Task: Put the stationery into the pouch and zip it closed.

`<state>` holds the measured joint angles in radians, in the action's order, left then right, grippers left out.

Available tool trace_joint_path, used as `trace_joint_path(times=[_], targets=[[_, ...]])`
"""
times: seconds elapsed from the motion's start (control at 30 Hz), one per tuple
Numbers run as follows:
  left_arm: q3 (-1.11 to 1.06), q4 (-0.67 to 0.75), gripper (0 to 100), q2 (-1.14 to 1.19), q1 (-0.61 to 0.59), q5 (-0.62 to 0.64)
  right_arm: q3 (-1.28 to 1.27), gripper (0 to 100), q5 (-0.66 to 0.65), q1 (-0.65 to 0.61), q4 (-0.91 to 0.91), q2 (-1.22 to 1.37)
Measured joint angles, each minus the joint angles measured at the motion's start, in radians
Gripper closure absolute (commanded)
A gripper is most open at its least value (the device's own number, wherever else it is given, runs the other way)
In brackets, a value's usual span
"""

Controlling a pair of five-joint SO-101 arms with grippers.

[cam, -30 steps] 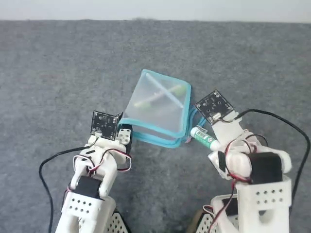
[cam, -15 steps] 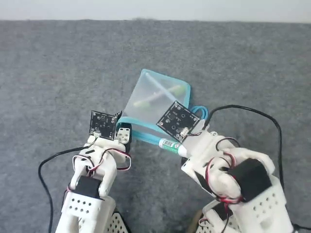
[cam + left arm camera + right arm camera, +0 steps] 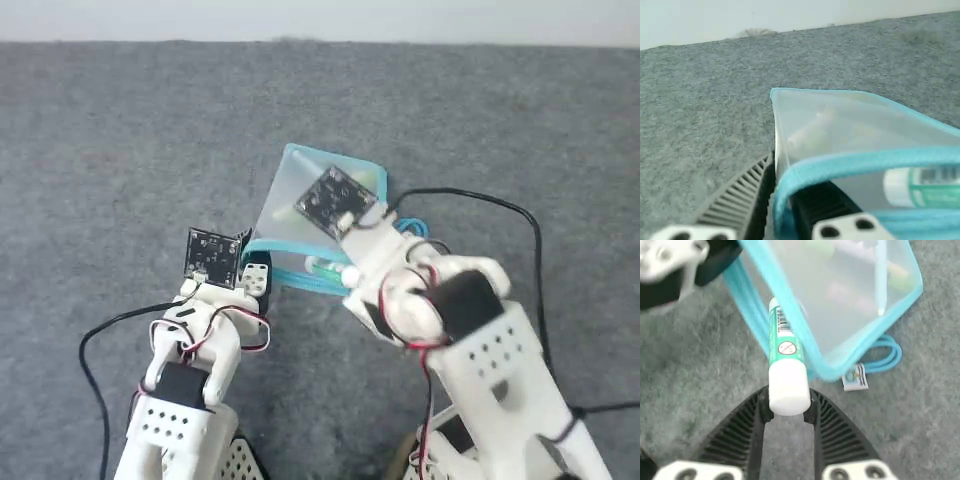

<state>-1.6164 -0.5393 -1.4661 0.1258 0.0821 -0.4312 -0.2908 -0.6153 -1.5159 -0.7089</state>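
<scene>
A translucent pouch (image 3: 290, 205) with cyan trim lies mid-table with pens inside it. My left gripper (image 3: 257, 275) is shut on the pouch's near left corner and holds the cyan mouth edge (image 3: 850, 162) lifted. My right gripper (image 3: 787, 401) is shut on the white cap end of a green and white glue stick (image 3: 782, 347). The stick's far end pokes in at the pouch (image 3: 855, 290) mouth. The left wrist view has the glue stick (image 3: 922, 186) just under the raised edge. In the high view the right gripper (image 3: 335, 270) sits over the pouch's near edge.
Grey carpet (image 3: 120, 130) covers the table all round. A cyan cord loop (image 3: 886, 352) and a small zip tag (image 3: 855, 380) lie beside the pouch's corner. The right arm's black cable (image 3: 520, 225) arcs over the carpet to the right of the pouch.
My right arm has swung left and forward with the glue stick, from beside the pouch's right corner to its open mouth. The left arm has not moved.
</scene>
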Motion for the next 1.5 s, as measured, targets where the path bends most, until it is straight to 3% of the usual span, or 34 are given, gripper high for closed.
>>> trace_joint_path(times=[0.33, 0.67, 0.9, 1.2, 1.5], targets=[[0.0, 0.002, 99, 0.0, 0.002, 0.0, 0.002, 99.3, 0.074, 0.06, 0.149, 0.166], [0.0, 0.002, 99, 0.0, -0.003, 0.005, 0.221, 99.1, 0.158, 0.091, 0.157, 0.451], [0.0, 0.002, 99, 0.0, -0.006, 0.0, 0.371, 75.6, 0.187, 0.058, 0.075, 0.631], [0.0, 0.002, 99, 0.0, -0.008, 0.005, 0.413, 78.3, 0.143, -0.058, 0.061, 0.628], [0.0, 0.002, 99, 0.0, -0.044, 0.002, 0.334, 78.6, 0.127, 0.008, 0.083, 0.434]])
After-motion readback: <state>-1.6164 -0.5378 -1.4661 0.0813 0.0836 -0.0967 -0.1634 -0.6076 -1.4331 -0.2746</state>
